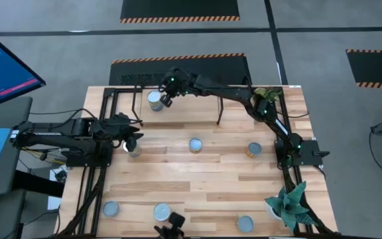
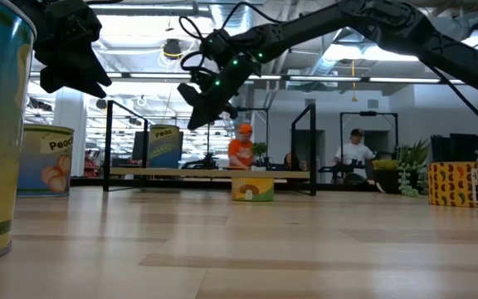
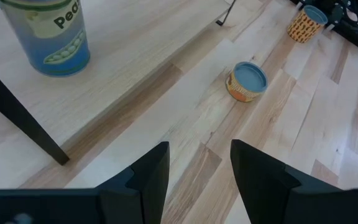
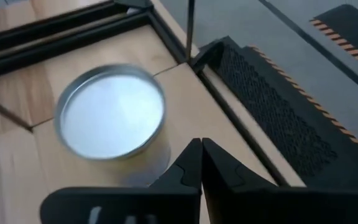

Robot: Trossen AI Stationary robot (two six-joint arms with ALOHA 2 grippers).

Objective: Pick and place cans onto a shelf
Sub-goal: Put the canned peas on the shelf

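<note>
Light wood table (image 1: 204, 179). Left gripper (image 1: 130, 139) hangs at the table's left, fingers (image 3: 151, 174) partly open, nothing between them; a can sits just beside it in the high view. The left wrist view shows labels: blue pea can (image 3: 47, 34) on the shelf (image 3: 123, 56) board, orange-sided can (image 3: 247, 81) with a pale blue top on the table beyond. Right gripper (image 1: 166, 99) is at the far left over the shelf, fingers pressed together, holding nothing; the right wrist view shows it just beside the shelved can's silvery top. More cans (image 1: 159, 211) stand along the near edge.
</note>
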